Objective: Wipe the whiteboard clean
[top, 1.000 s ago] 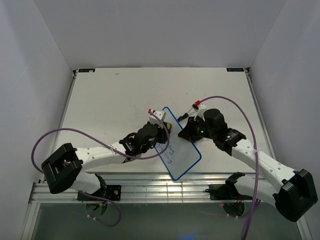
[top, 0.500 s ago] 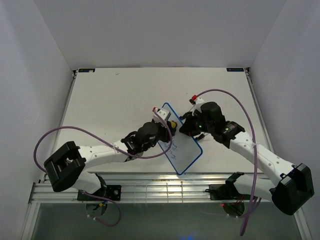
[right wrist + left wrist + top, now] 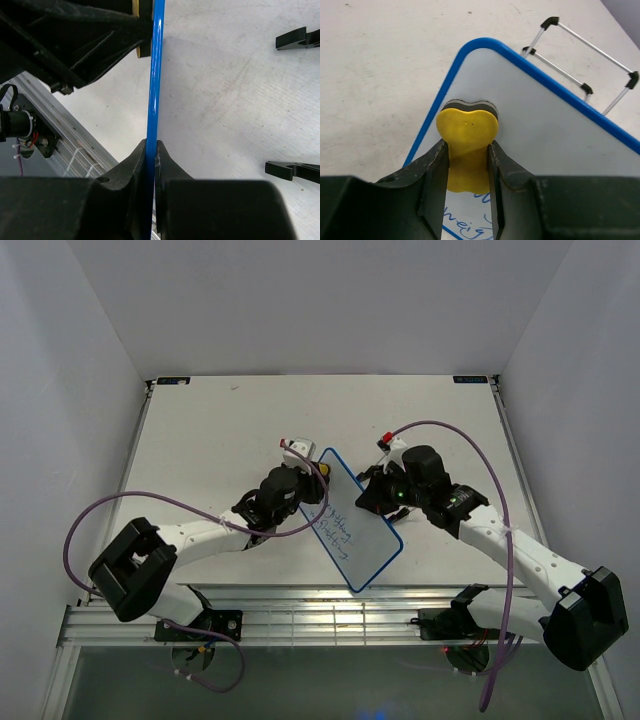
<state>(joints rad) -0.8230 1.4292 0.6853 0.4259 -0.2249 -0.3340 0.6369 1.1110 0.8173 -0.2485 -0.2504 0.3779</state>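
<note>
Whiteboard (image 3: 355,535) is held up over the desk (image 3: 220,430) at frame centre. Eraser (image 3: 467,132) sits on its upper-left corner, between the left tool's (image 3: 467,152) jaws. Right tool (image 3: 151,150) clamps its upper-right edge.

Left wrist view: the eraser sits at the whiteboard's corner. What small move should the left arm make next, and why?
Probably drag the yellow eraser along the whiteboard toward the blue writing. The left tool grips it at the clean corner, the writing is unerased, and the right tool clamps the board's edge.
</note>
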